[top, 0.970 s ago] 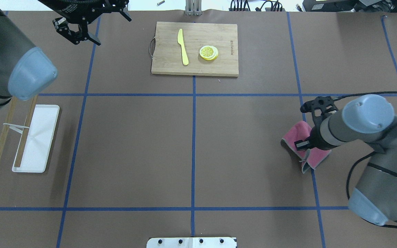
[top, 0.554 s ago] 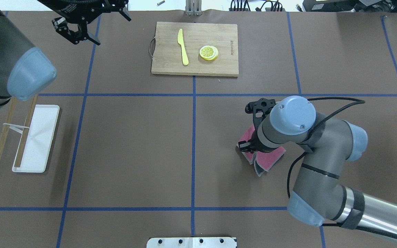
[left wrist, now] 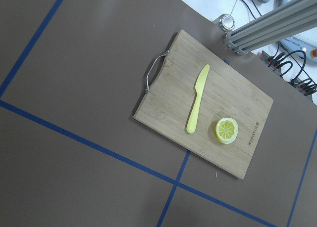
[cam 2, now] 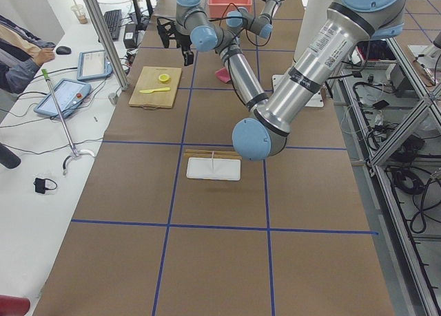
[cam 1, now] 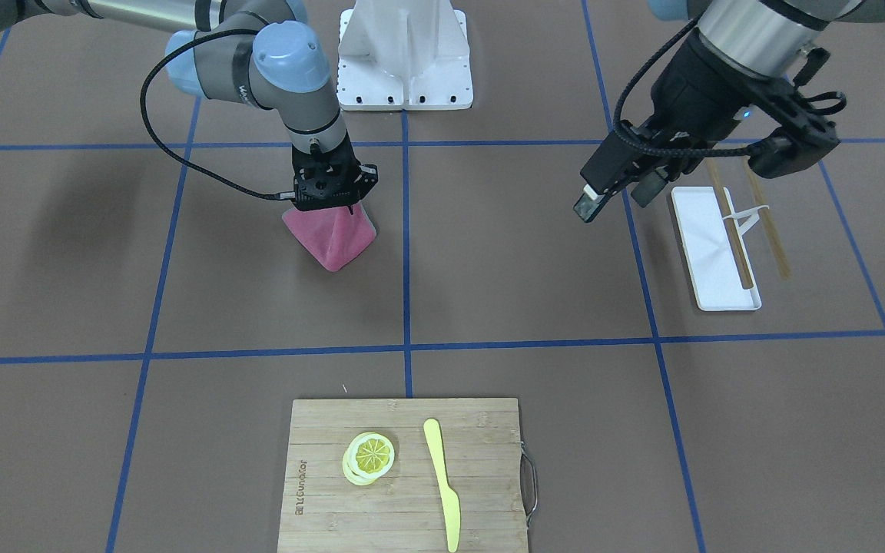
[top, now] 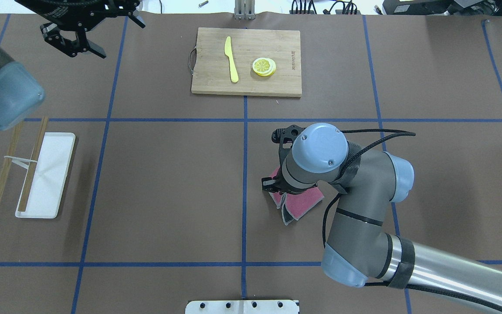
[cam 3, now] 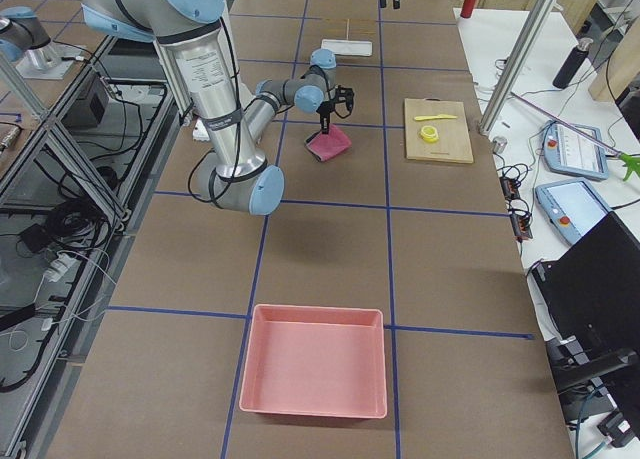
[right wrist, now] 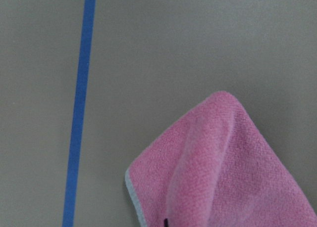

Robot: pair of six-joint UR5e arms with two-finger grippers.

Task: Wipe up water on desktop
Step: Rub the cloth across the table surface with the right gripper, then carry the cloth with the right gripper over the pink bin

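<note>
**right hand pinches a pink cloth on the tabletop, left hand hangs empty**

the left hand (top: pixel 80 51) hangs above the far left part of the brown tabletop (top: pixel 168 183), over one of the blue tape lines. its fingers are spread and nothing is between them. on the robot's side of this hand, well apart from it, lies a white tray (top: pixel 57 165). a pair of wooden chopsticks (top: pixel 33 161) is held up above the tray by a white stand.

to the right of the left hand, at the far edge, sits a bamboo cutting board (top: pixel 209 48), with its metal handle (top: pixel 191 59) on the short side nearer that hand. a yellow knife (top: pixel 232 61) lies on the board, and a lemon slice (top: pixel 263 66) lies just beside it, apart from the blade. a short line of burnt-in lettering runs along the short edge opposite the handle. it is too small to read with any certainty.

on the robot's side of the board, the right hand (cam 1: pixel 329 206) points straight down and is clamped on the top of a pink cloth (cam 1: pixel 331 238). the cloth tents up into the hand, and its lower part is spread on the tabletop. it sits just to the right of the central tape line, as the right wrist view shows as well.

far off to this hand's right, at the tabletop's end, stands a pink bin (cam 3: pixel 312 364).
</note>
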